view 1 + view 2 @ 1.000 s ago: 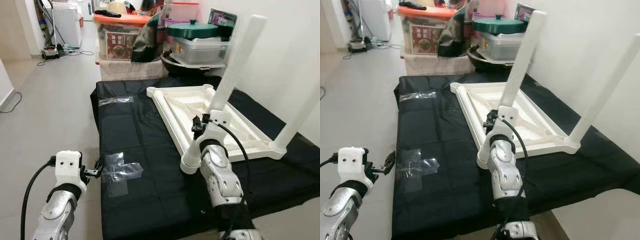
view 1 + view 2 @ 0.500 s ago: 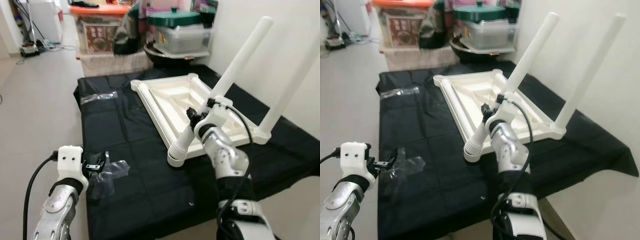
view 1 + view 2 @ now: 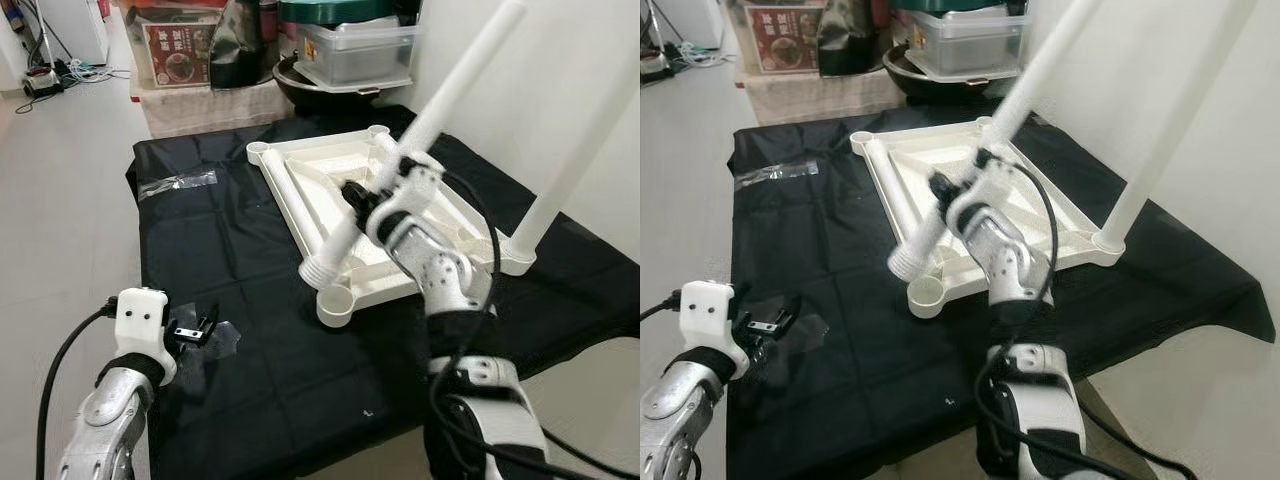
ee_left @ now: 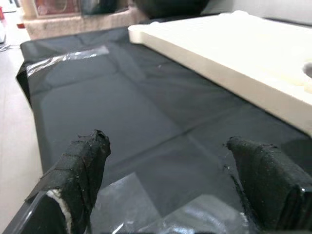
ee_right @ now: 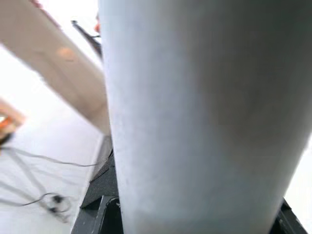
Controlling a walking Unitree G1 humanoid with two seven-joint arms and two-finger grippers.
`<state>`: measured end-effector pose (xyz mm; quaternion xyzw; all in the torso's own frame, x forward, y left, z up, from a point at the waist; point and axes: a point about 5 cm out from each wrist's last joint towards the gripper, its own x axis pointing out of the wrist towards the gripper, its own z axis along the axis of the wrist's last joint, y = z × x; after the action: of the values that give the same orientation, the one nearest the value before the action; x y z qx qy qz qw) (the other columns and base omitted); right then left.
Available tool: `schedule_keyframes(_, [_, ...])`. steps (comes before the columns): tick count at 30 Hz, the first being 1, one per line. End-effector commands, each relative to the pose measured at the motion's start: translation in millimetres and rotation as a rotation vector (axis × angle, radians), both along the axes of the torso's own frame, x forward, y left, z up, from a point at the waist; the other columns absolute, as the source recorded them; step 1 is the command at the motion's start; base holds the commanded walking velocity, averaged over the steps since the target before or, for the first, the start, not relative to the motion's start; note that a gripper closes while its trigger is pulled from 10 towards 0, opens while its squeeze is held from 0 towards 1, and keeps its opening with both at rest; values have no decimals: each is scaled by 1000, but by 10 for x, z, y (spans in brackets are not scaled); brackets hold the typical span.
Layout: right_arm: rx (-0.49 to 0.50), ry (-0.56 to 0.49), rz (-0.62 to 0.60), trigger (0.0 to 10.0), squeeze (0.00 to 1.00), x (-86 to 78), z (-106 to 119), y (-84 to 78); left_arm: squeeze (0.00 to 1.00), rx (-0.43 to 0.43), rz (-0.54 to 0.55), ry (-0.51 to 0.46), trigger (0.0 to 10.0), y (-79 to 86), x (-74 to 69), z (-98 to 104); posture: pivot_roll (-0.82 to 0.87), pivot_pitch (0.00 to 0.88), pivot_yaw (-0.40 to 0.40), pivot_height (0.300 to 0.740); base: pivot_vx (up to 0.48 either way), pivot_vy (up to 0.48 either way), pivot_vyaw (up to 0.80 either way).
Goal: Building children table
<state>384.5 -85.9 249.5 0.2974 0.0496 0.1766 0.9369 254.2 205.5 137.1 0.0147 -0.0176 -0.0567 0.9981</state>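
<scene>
The white tabletop (image 3: 300, 190) lay upside down on a black cloth (image 3: 230, 260) spread over a raised surface, and the build looked partly done. One white leg (image 3: 575, 160) already stood in the corner socket on the robot's right, near the wall. The right gripper (image 3: 358, 196) was clamped round a second leg (image 3: 440, 95), holding it slanted above the tabletop with its ribbed end (image 3: 318, 268) just over the near corner socket (image 3: 335, 305), which was open and empty. As far as I could judge, that leg was not yet seated, and the two far corner sockets (image 3: 258, 152) also appeared empty, so at least three legs remained to fit. The left gripper (image 3: 195, 331) hovered low over the left edge of the cloth, its fingers (image 4: 80, 161) spread apart and holding nothing, above a crumpled piece of clear plastic wrap (image 3: 215, 340); another strip of clear wrap (image 3: 178, 183) lay farther back. Behind the cloth stood storage boxes (image 3: 180, 50) and a clear lidded tub (image 3: 355, 55). One box carried a red printed label (image 3: 172, 52), but its writing was too small to read.
</scene>
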Motion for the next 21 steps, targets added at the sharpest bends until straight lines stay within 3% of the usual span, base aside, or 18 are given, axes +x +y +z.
schedule_keyframes(1, [14,-3,31,0,0,-7,21,34,0,6,-13,-3,10000,2,-18,9,33,0,-63,740,0,0,0])
schedule_keyframes(7, [10,-44,81,0,0,-30,91,131,0,-5,-60,-9,10000,-40,-37,31,39,0,-67,740,0,0,0])
schedule_keyframes(9, [1,-126,157,0,0,-78,167,236,0,-20,-146,-15,10000,-97,-80,70,42,0,-66,740,0,0,0])
schedule_keyframes(11, [1,-126,157,0,0,-78,167,236,0,-20,-146,-15,10000,-97,-80,70,42,0,-66,740,0,0,0])
schedule_keyframes(13, [4,-209,223,0,0,-129,225,293,0,-23,-195,-11,10000,-116,-108,82,40,0,-64,740,0,0,0])
schedule_keyframes(15, [4,-209,223,0,0,-129,225,293,0,-23,-195,-11,10000,-116,-108,82,40,0,-64,740,0,0,0])
schedule_keyframes(17, [39,-316,328,0,0,-219,288,340,0,-19,-216,-1,10000,-121,-124,71,41,0,-62,740,0,0,0])
schedule_keyframes(21, [57,-365,388,0,0,-272,314,352,0,-20,-222,3,10000,-125,-133,65,40,0,-62,740,0,0,0])
